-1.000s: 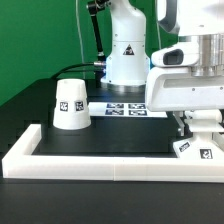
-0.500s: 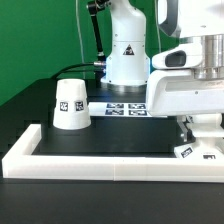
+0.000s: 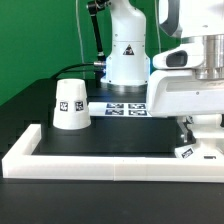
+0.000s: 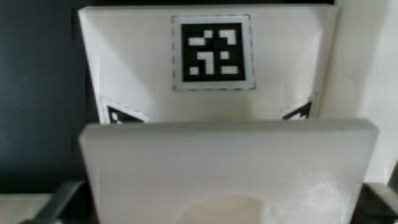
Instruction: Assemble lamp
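Observation:
The lamp base [image 3: 197,152] is a white part with square tags, low at the exterior view's right, by the front white bar. My gripper [image 3: 201,135] is down on it from above. In the wrist view the base [image 4: 214,110] fills the picture, with one tag on its far face and a round hollow in its near block. The dark fingers [image 4: 61,203] press its two sides, so my gripper [image 4: 222,205] is shut on the base. The tapered shade [image 3: 70,103] stands upright on the black table at the exterior view's left, well apart. The bulb is out of view.
The marker board [image 3: 125,108] lies flat in front of the arm's white pedestal [image 3: 128,55]. Long white bars [image 3: 100,160] edge the table at the front and the left. Black table [image 3: 110,135] lies between the shade and my gripper.
The base and my gripper have shifted slightly down and toward the exterior view's right. The shade has not moved.

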Tool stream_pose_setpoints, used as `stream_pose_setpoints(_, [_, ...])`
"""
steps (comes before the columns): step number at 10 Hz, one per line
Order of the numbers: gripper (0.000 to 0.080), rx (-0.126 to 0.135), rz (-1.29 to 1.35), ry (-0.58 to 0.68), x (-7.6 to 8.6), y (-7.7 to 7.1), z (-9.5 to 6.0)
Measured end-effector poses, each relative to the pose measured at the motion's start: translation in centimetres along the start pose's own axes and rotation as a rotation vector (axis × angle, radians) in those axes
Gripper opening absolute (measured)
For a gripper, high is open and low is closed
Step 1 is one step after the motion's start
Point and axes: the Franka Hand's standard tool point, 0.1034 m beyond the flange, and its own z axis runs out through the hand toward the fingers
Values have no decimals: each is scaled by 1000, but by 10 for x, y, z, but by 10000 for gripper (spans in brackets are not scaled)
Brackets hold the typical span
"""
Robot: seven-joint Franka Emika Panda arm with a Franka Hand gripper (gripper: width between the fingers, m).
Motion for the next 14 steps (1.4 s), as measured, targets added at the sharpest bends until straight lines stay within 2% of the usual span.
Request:
stream_pose_setpoints(1, [662,0,-8,3,1,0,-2])
stream_pose_setpoints(2, [688,0,-14,4,0,0,-5])
stream_pose_setpoints(5, [697,0,-23,-2,-14,0,-18])
stream_pose_setpoints(7, [698,0,-26,-6,-30,-2,-38])
stream_pose_setpoints(9, [698,4,-24,-10,-51,-13,-54])
stream_pose_setpoints(10, [698,7,-20,-11,-62,-26,-54])
stream_pose_setpoints(12, [698,18,-29,3,-81,-47,-45])
stream_pose_setpoints(14, [698,19,-37,6,-81,-48,-44])
